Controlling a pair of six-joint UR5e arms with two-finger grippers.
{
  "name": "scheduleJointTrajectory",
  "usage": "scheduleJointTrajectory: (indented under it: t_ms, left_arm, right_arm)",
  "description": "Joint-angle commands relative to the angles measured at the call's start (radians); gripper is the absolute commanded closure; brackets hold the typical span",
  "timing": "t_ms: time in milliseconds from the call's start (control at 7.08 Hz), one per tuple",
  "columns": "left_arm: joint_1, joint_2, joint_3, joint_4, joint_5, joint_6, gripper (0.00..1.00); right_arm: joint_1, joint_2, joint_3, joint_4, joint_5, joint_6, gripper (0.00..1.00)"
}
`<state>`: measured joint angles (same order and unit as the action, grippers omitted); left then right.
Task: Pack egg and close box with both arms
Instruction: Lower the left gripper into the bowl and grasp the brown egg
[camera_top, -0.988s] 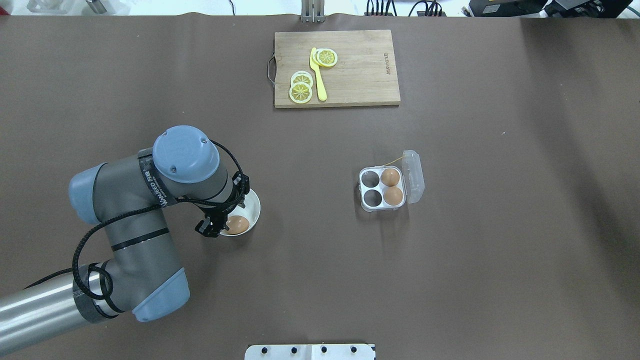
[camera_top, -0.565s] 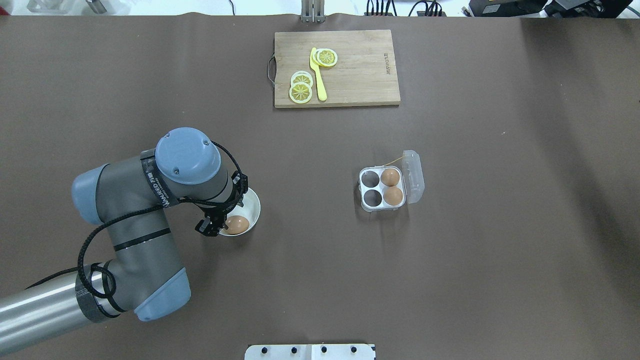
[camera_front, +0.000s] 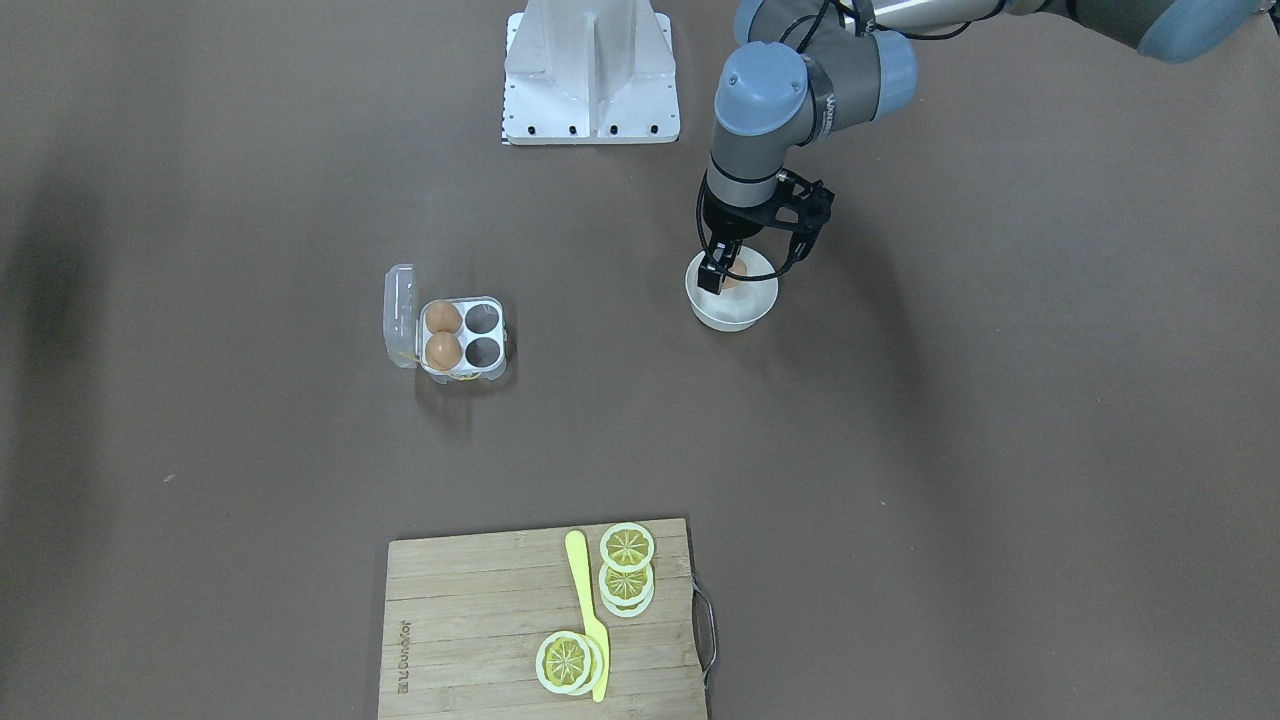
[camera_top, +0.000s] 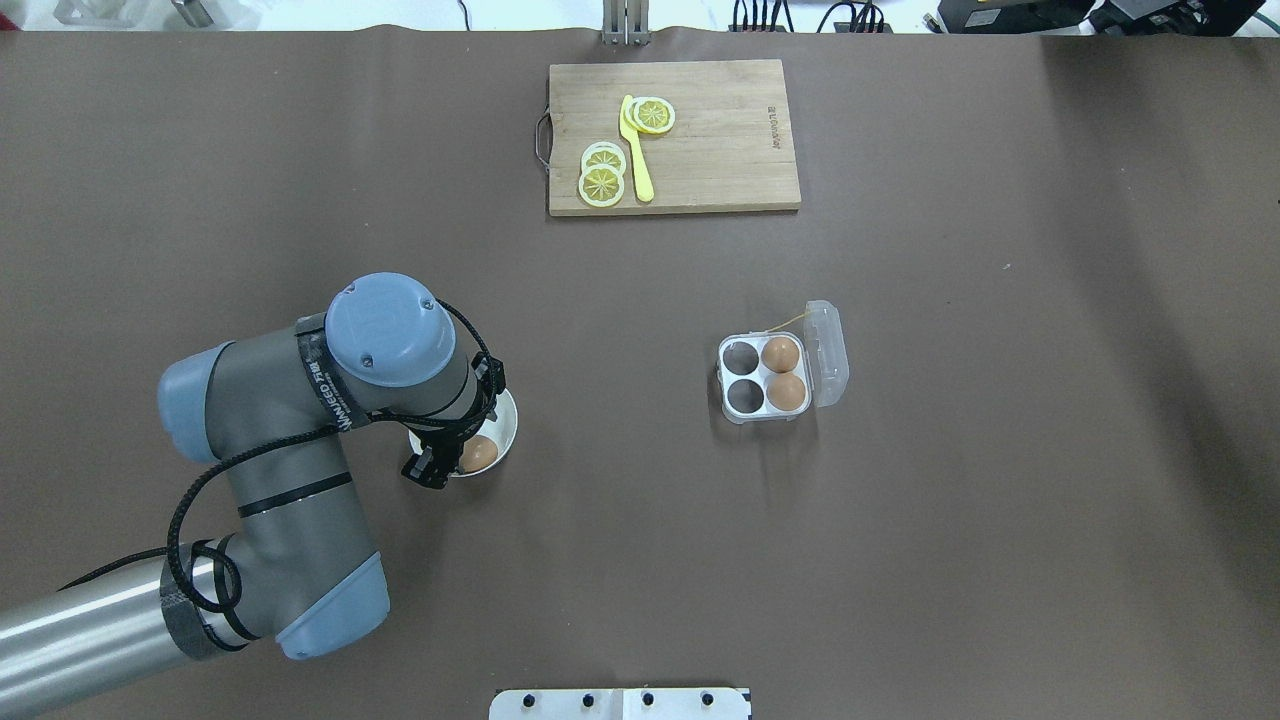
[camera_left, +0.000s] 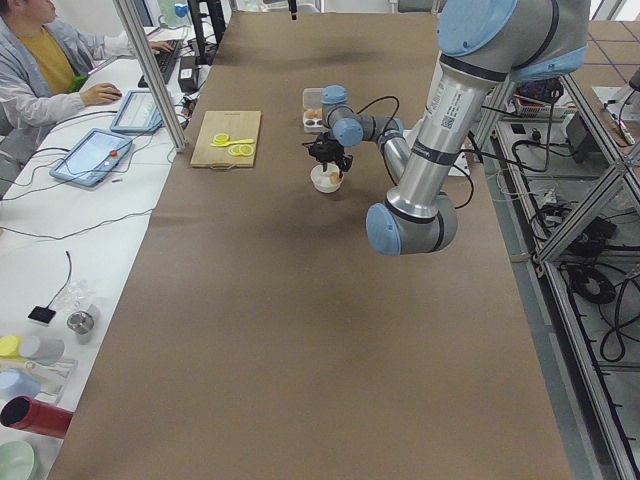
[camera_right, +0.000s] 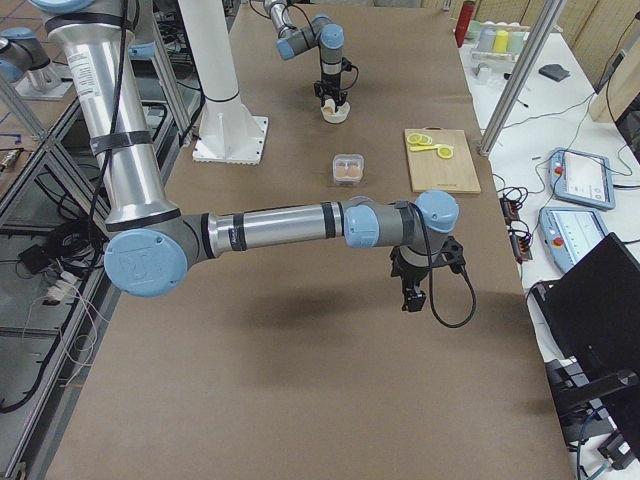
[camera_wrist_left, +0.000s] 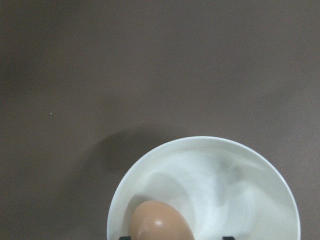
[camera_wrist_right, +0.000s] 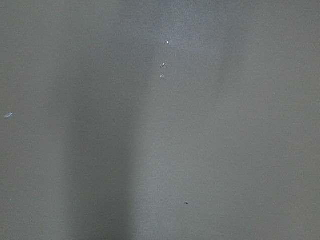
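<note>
A tan-brown egg (camera_top: 480, 453) lies in a round white bowl (camera_top: 511, 425), also seen in the left wrist view (camera_wrist_left: 160, 225). My left gripper (camera_top: 460, 436) is open and down in the bowl (camera_front: 742, 316), one finger on either side of the egg (camera_front: 737, 270), not clamped. The clear egg box (camera_top: 829, 355) stands open to the right, with two eggs (camera_top: 781, 353) in its right cells and its two left cells empty. My right gripper (camera_right: 410, 292) shows in the exterior right view and at the top edge of the left view, hanging over bare table; I cannot tell if it is open or shut.
A wooden cutting board (camera_top: 720, 150) with lemon slices and a yellow knife (camera_top: 636, 150) lies at the far middle. The white base bracket (camera_top: 620, 704) is at the near edge. The right wrist view shows only brown table cover.
My left arm has shifted only slightly right and toward the near edge, and the gripper is still at the bowl, covering the egg about as before. The box has not moved.
</note>
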<state>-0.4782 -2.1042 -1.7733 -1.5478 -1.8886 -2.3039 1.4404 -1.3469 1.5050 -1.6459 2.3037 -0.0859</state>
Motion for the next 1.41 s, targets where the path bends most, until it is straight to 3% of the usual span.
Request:
scheduleJointTrajectory:
  t_ms: [0,706,1129,1271]
  left_arm:
    - [0.003,0.0,0.003,-0.002,0.0,0.0,0.31]
    - [0.004,-0.002,0.025,-0.018,0.0,0.0,0.34]
    - [0.009,-0.002,0.029,-0.025,0.0,0.0,0.41]
    - [0.009,-0.002,0.029,-0.026,0.0,0.0,0.47]
  right_arm:
    - [0.0,0.0,0.0,0.001,0.0,0.0,0.0]
    - [0.0,0.0,0.001,0.0,0.0,0.0,0.0]
    - [0.002,-0.001,0.001,0.0,0.0,0.0,0.0]
    - [0.002,-0.001,0.001,0.0,0.0,0.0,0.0]
